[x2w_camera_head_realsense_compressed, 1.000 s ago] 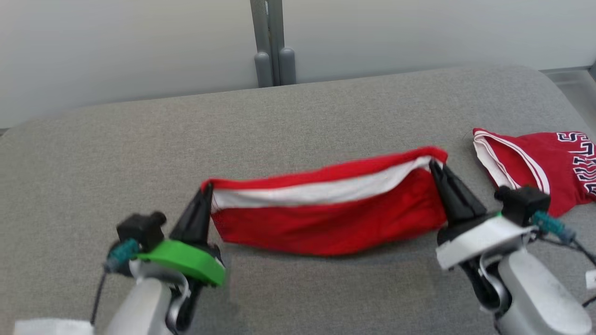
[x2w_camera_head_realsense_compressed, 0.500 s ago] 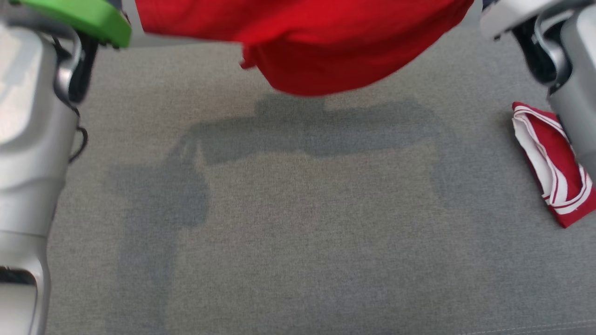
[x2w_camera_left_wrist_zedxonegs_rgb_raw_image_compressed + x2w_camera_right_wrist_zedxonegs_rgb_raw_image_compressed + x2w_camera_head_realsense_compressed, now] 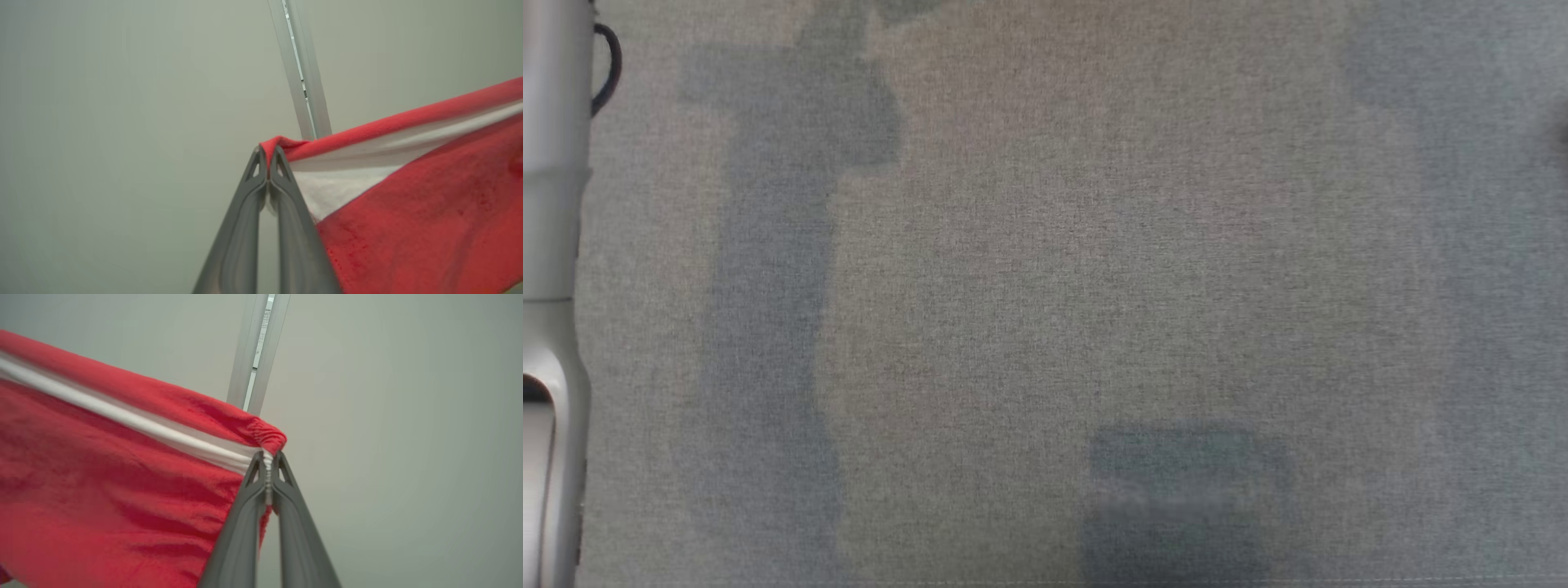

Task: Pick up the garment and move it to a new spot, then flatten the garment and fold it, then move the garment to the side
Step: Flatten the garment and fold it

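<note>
pinching one corner of the red garment (image 3: 408, 212), the left gripper (image 3: 268, 163) has its fingers pressed tight on the cloth, which spreads toward 3 o'clock. the right gripper (image 3: 267, 465) is squeezed tight on the other corner, at the white band, with cloth hanging toward 8 o'clock. a pale wall (image 3: 102, 122) is behind both. in the head view a pale arm (image 3: 551, 245) sits at 9 o'clock, next to the grey fabric (image 3: 1045, 294).
</note>
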Tool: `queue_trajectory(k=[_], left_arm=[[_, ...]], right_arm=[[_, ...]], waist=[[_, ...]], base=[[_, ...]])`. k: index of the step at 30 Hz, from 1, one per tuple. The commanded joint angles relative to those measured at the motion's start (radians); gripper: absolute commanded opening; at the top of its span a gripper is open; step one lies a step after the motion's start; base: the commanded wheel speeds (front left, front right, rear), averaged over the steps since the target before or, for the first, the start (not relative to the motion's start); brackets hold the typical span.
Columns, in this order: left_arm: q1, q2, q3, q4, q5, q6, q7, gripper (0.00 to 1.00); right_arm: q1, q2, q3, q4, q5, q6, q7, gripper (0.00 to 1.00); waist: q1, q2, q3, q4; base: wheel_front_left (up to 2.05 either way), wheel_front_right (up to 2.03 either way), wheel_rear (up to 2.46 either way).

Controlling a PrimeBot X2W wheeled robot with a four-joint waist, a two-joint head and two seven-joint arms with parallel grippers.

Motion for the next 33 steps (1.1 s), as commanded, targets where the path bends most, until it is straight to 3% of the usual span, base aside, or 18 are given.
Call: queue_trajectory(k=[1,9,14,23,33], left_arm=[[0.063,-0.014,0.021,-0.006,0.008,-0.005,-0.002,0.0],[0.341,-0.096,0.122,-0.059,-0.017,-0.023,-0.003,0.0],[0.512,-0.135,0.091,-0.064,-0.079,-0.025,-0.003,0.0],[0.786,-0.097,-0.069,-0.054,-0.318,-0.025,-0.003,0.0],[0.959,-0.05,-0.155,-0.016,-0.474,-0.024,-0.003,0.0]], right_arm=[[0.054,0.003,0.007,-0.016,-0.005,-0.002,-0.003,0.0],[0.33,-0.045,0.088,-0.142,0.107,-0.002,-0.003,0.0],[0.493,-0.091,0.128,-0.22,0.217,-0.002,-0.003,0.0],[0.793,-0.17,0.216,-0.355,0.414,-0.002,-0.003,0.0],[1.056,-0.145,0.175,-0.331,0.475,-0.002,-0.003,0.0]], waist=[[-0.0003,0.0,0.126,0.06],[-0.0003,0.0,0.121,0.041],[-0.0003,0.0,0.075,0.028],[-0.0003,0.0,-0.088,0.01],[-0.0003,0.0,-0.28,0.006]], base=[[0.0,0.0,0.0],[0.0,0.0,0.0],[0.0,0.0,0.0],[0.0,0.0,0.0],[0.0,0.0,0.0]])
